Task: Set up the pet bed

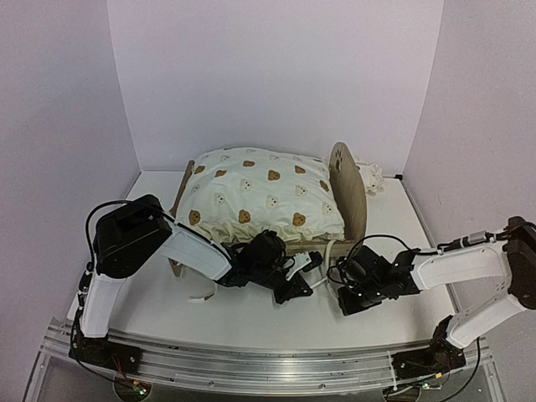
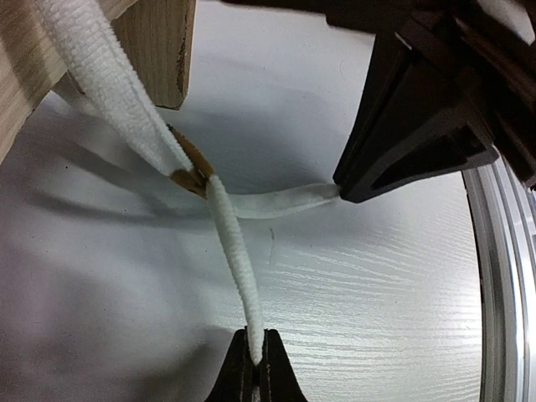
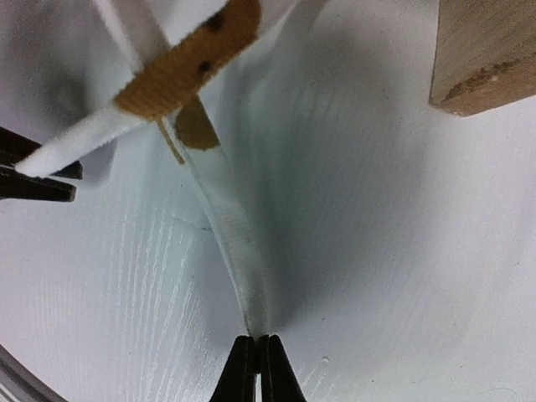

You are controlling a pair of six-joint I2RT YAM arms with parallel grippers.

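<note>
With the pet bed [image 1: 347, 191] sitting mid-surface [image 1: 251, 322] under its cushion [image 1: 260, 197], the left claw [image 2: 255, 373] and right claw [image 3: 257, 368] are each pinching fully closed on a limp, light white tie [image 2: 236, 251], gripping at its free end where it seems easiest to control.

- On the left: bends up high at the elbow, then reaches down low toward the middle.
- Pinches the left gripper [image 1: 306, 268] tight on a fluffy white strap [image 2: 230, 243].
- On the right: stretches low toward the middle too.
- Pinches the right gripper [image 1: 339, 276] tight on a flat white strap [image 3: 233, 251].
- Points both tips at each other, close but apart.
</note>
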